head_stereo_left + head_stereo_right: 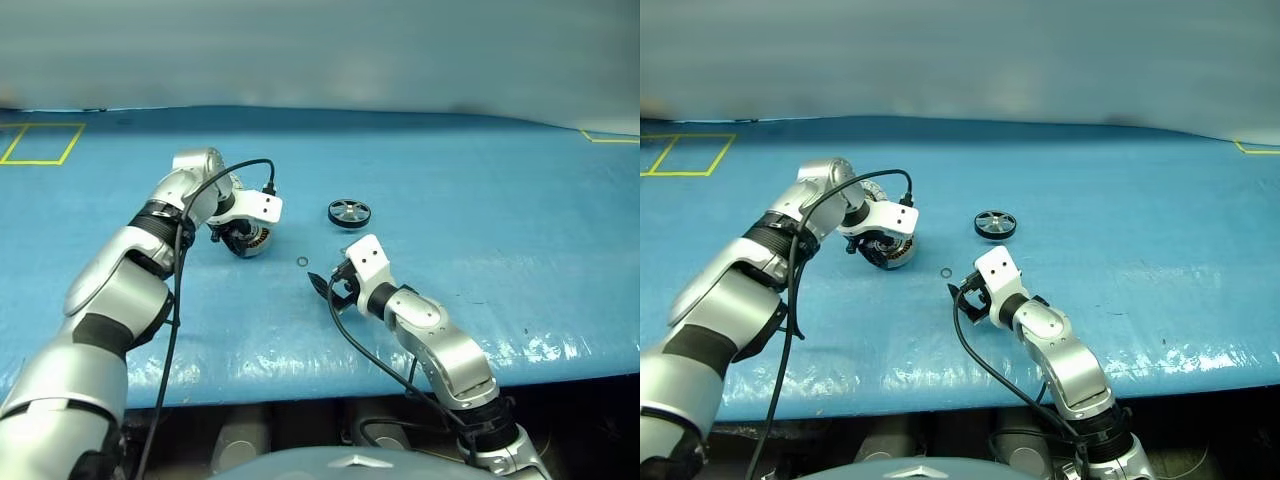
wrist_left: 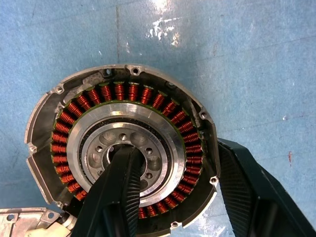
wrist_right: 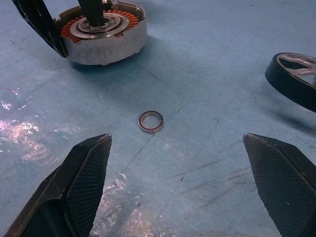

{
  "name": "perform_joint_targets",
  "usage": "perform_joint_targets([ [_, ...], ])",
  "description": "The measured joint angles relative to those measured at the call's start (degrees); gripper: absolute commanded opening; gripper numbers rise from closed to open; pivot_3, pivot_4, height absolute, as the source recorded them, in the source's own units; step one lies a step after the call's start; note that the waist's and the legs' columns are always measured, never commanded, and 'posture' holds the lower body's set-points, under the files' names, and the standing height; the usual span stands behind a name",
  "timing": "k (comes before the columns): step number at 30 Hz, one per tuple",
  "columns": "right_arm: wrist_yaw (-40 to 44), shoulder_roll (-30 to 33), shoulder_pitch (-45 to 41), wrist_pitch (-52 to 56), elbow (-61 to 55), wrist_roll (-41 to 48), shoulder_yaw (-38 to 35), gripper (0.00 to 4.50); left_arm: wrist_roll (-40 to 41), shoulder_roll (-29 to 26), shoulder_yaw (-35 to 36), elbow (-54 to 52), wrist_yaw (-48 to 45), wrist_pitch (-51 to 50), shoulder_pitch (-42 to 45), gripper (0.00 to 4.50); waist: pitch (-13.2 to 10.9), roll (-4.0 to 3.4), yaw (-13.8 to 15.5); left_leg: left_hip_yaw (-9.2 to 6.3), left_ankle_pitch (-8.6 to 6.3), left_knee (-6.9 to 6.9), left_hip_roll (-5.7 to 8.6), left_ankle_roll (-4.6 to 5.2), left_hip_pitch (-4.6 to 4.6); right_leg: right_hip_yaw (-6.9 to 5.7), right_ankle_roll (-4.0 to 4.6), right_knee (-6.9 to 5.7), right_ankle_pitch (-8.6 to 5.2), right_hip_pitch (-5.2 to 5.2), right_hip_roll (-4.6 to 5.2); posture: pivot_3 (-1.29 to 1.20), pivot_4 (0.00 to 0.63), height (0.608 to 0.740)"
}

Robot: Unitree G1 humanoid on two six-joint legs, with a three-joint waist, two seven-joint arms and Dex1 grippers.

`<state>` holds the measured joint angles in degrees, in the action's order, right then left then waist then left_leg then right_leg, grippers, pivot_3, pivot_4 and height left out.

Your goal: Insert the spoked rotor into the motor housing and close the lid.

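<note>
Left gripper (image 2: 173, 197) points almost straight down over the housing (image 2: 123, 153), one finger (image 2: 118, 192) dipped into the silver centre, the other outside the rim, jaws partly apart astride the wall. Whether they actually pinch it I cannot tell. The lid (image 2: 29, 219) peeks out just beside that inner finger, hinged off the housing's edge and lying open. So the cup is open, copper windings bare, nothing seated inside. My read: this is the steadying step, left arm bracing the housing before the rotor goes in.

Moving across: a small washer (image 3: 150, 121) lies on the blue table (image 1: 480, 200), just ahead of the right gripper (image 3: 177, 173), between it and the housing. Right gripper hangs low and near level, fingers spread wide, empty.

The rotor (image 1: 349, 213) sits flat beyond and to the right of that gripper, apart from the housing and untouched.

Next move, as I judge it: right gripper swings to the rotor, takes it by the rim and carries it over the cup. Trouble spots: the left finger occupies the very centre the rotor needs, and the washer lies on the carry path.
</note>
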<state>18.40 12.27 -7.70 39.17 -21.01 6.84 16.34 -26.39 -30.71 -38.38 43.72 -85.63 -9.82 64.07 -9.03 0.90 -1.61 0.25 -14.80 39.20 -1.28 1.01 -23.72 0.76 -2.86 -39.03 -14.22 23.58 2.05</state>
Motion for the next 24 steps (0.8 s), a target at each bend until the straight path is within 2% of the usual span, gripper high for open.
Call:
perform_joint_targets([
  [17, -0.1, -0.2, -0.3, -0.1, 0.1, 0.0, -0.7, 4.50, 1.0, -6.2, 2.0, -34.3, -2.9, -4.9, -15.0, 1.98, 0.0, 0.00, 0.4, 0.02, -0.03, 0.00, 0.00, 0.05, -0.02, 0.01, 0.00, 0.07, 0.00, -0.02, 0.03, 0.00, 0.150, 0.740],
  [24, -0.1, -0.5, 0.2, -0.2, 0.2, 0.0, -0.9, 4.50, 3.4, -8.9, 2.1, -43.3, -5.9, -6.3, -18.9, 1.98, 0.0, -0.01, 0.4, 0.02, -0.03, 0.01, 0.00, 0.05, -0.02, 0.01, 0.00, 0.06, 0.00, -0.02, 0.02, 0.00, 0.150, 0.740],
])
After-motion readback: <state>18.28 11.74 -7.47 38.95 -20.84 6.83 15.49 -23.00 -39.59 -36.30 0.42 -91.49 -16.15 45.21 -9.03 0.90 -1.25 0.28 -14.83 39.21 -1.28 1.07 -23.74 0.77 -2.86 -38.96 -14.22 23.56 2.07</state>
